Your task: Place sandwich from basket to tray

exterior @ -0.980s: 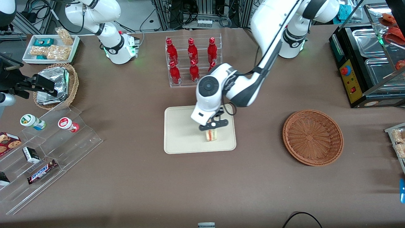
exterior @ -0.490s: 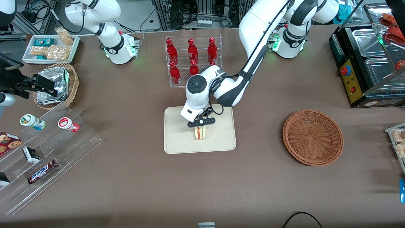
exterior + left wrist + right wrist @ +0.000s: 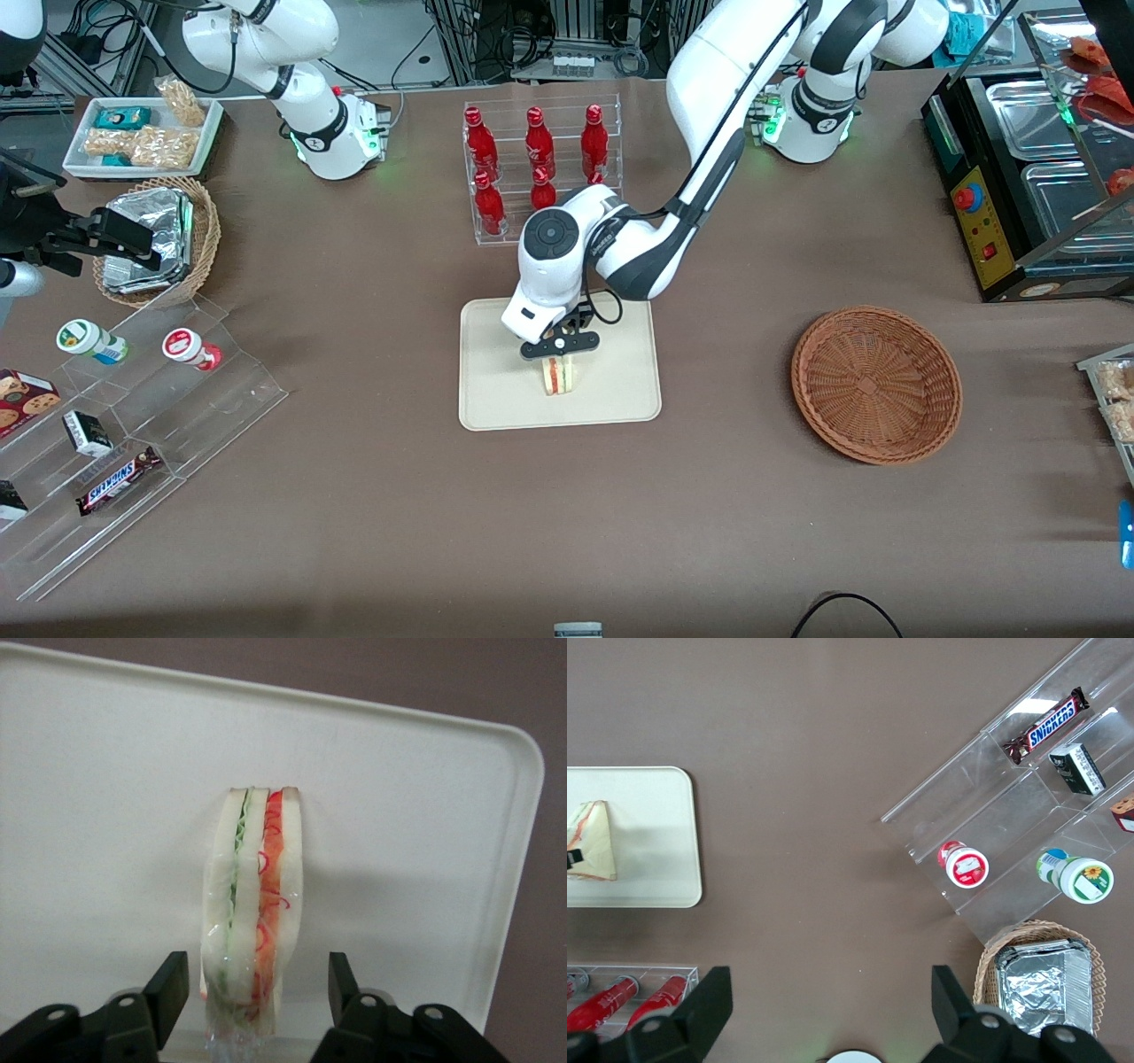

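Note:
The sandwich (image 3: 558, 377), a wrapped white wedge with green and orange-red filling, stands on its edge on the cream tray (image 3: 496, 399), about at its middle. My left gripper (image 3: 559, 347) hangs just above it. In the left wrist view the fingers (image 3: 168, 985) are open, one on each side of the sandwich (image 3: 252, 895), with a gap at both sides above the tray (image 3: 106, 771). The brown wicker basket (image 3: 875, 383) lies toward the working arm's end and holds nothing. The right wrist view also shows the sandwich (image 3: 592, 843) on the tray (image 3: 656, 877).
A clear rack of red bottles (image 3: 536, 168) stands just past the tray, farther from the front camera. A stepped acrylic shelf (image 3: 133, 416), a smaller basket of foil packs (image 3: 155, 237) and a white snack bin (image 3: 142, 135) lie toward the parked arm's end. A black appliance (image 3: 1019, 177) is at the working arm's end.
My left gripper moved over the tray toward the parked arm's end with the sandwich. The sandwich now stands on the tray and the fingers are apart from it.

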`<state>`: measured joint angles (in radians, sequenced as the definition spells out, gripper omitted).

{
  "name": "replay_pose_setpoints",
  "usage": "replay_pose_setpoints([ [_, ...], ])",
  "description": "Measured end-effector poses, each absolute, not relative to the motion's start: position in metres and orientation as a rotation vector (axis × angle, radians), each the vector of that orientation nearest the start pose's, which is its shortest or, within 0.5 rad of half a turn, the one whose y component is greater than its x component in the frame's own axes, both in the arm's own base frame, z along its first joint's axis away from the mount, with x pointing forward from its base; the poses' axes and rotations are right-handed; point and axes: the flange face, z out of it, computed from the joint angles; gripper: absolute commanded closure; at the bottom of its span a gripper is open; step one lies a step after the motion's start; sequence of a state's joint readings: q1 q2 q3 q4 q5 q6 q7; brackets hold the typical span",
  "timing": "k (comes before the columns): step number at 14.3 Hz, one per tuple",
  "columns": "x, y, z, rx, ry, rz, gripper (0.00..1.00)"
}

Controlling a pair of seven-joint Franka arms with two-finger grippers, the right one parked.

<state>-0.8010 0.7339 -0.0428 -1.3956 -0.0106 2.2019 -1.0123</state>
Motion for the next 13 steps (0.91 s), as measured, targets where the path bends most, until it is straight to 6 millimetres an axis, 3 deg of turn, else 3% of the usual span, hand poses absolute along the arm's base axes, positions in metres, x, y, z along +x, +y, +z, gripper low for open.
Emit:
replay_pose_setpoints([
  [3,0.502,-0.523,0.338,-3.146,-0.305,0.026,0.00],
  [6,0.512,-0.480,0.378,-3.040,-0.361,0.100,0.00],
  [9,0.542,-0.428,0.383,-3.018,-0.386,0.118,0.00],
  [11,0.559,-0.386,0.383,-3.015,-0.353,0.148,0.00],
  [13,0.568,-0.338,0.396,-3.027,-0.300,0.170,0.00],
])
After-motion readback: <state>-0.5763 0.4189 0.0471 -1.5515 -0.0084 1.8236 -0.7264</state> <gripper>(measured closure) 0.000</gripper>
